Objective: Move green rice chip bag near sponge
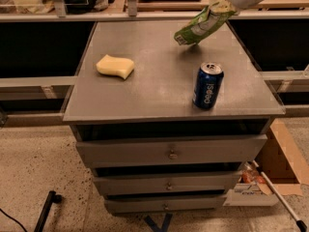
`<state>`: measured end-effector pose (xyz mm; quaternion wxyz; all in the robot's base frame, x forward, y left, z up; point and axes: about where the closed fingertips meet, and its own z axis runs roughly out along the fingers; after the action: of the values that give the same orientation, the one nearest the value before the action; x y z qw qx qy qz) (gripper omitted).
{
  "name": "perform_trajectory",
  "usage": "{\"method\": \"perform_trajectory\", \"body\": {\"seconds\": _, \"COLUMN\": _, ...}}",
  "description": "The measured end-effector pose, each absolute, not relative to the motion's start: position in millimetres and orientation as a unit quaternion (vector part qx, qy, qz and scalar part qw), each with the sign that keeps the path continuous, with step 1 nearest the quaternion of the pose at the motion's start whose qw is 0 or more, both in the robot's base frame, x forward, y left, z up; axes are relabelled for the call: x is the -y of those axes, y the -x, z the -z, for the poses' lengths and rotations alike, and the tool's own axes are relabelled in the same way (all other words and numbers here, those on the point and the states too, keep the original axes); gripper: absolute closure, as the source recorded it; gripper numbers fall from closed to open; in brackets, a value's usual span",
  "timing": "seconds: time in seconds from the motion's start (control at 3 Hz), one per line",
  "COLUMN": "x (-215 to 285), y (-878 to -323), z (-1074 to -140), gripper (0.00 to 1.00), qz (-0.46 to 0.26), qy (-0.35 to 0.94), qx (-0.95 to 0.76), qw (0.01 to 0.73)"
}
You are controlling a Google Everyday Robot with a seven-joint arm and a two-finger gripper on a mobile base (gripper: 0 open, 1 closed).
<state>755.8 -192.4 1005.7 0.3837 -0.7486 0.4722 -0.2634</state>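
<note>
**While the bag hangs aloft, head for the sponge**

My gripper, over the table's right rear corner, is clenched on the bag's top end. I'd carry it high, clear of the can, then lower it beside the sponge. One bag, one sponge, one can.

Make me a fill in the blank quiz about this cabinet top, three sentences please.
1. The pincer, at the back right, holds up the ____.
2. On the cabinet top, the sponge lies on the ____ side.
3. The upright blue can reads ____.
Missing words: green rice chip bag; left; Pepsi.
</note>
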Motion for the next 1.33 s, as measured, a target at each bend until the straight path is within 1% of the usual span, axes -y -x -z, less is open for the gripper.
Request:
{"method": "perform_trajectory", "body": {"seconds": 0.33, "x": 165.6, "y": -742.7, "z": -1004.6, "gripper": 1.00, "qz": 0.235, "qy": 0.771, "qx": -0.445, "qw": 0.390}}
{"method": "perform_trajectory", "body": {"seconds": 1.0, "x": 115.3, "y": -725.9, "z": -1011.1, "gripper": 1.00, "qz": 0.213, "qy": 0.812, "qx": -0.390, "qw": 0.378}}
{"method": "perform_trajectory", "body": {"seconds": 1.33, "x": 89.3, "y": -719.5, "z": -1014.3, "gripper": 1.00, "qz": 0.185, "qy": 0.828, "qx": -0.362, "qw": 0.387}}
